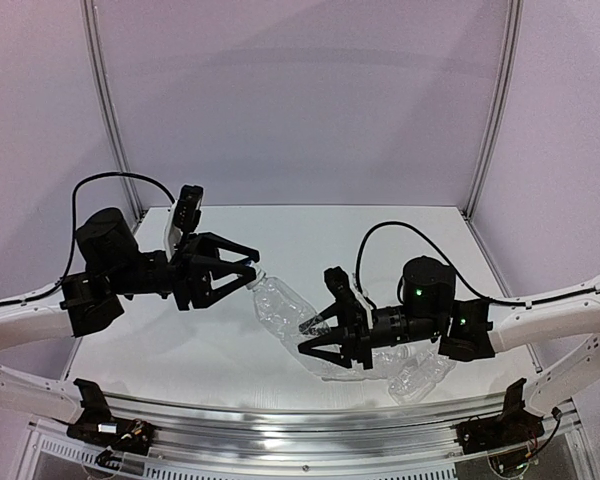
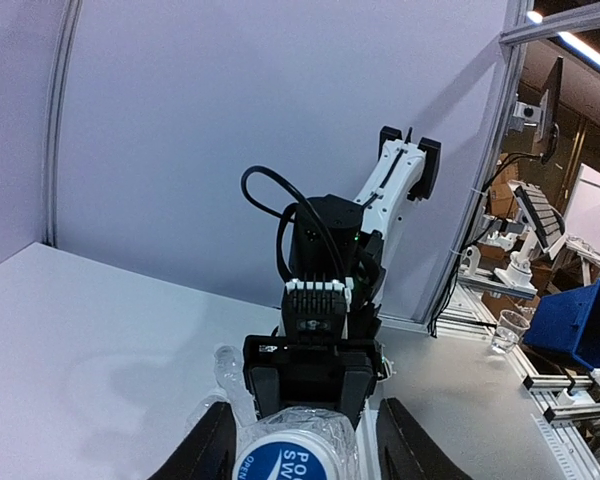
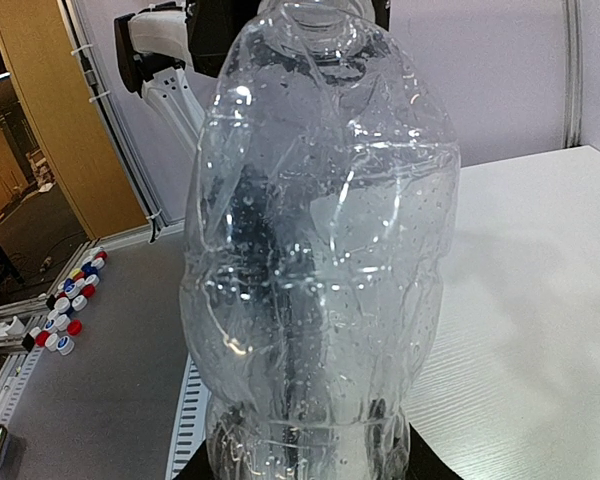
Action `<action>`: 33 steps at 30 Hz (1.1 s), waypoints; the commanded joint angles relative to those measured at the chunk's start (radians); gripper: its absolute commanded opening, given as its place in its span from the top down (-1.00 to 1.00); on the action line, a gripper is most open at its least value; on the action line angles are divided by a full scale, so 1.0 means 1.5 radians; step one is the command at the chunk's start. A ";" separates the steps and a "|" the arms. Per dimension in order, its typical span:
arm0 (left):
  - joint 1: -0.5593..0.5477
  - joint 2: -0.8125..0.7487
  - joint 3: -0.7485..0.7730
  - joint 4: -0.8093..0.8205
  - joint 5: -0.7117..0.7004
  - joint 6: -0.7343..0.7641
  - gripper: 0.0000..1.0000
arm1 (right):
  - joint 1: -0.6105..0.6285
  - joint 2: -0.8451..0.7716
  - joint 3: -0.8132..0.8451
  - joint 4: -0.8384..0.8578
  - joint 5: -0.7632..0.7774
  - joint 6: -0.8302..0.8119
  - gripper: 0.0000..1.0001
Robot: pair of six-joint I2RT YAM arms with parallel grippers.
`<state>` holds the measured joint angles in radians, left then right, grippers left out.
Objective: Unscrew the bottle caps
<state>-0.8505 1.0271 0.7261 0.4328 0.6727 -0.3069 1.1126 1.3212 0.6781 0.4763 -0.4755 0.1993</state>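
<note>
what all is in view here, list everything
table: one, white, under both arms
held bottle: one, clear crinkled plastic, raised at a tilt above the table
bottle cap: one, blue and white print on top, on the held bottle's neck
other bottles: seemingly two, clear, lying on the table's near right part
loose caps: a scatter, red, blue and white, on the grey ledge along the table's edge
bin: one, blue, off the table
cup: one, clear, on the frame beside the bin
left gripper: one, black, jaws either side of the bottle cap, contact unclear
right gripper: one, black, closed on the held bottle
</note>
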 commanded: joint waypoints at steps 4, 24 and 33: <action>-0.005 -0.005 0.007 -0.003 0.003 0.012 0.17 | 0.006 -0.012 0.018 -0.008 -0.006 -0.005 0.41; -0.065 0.078 0.098 -0.144 -0.371 -0.094 0.81 | 0.007 -0.014 0.041 -0.121 0.414 0.001 0.45; -0.065 0.094 0.100 -0.143 -0.384 -0.121 0.64 | 0.006 -0.026 0.036 -0.120 0.367 -0.004 0.63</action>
<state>-0.9329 1.1774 0.8726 0.2703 0.1127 -0.5045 1.1351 1.2915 0.7174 0.3111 -0.0093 0.1486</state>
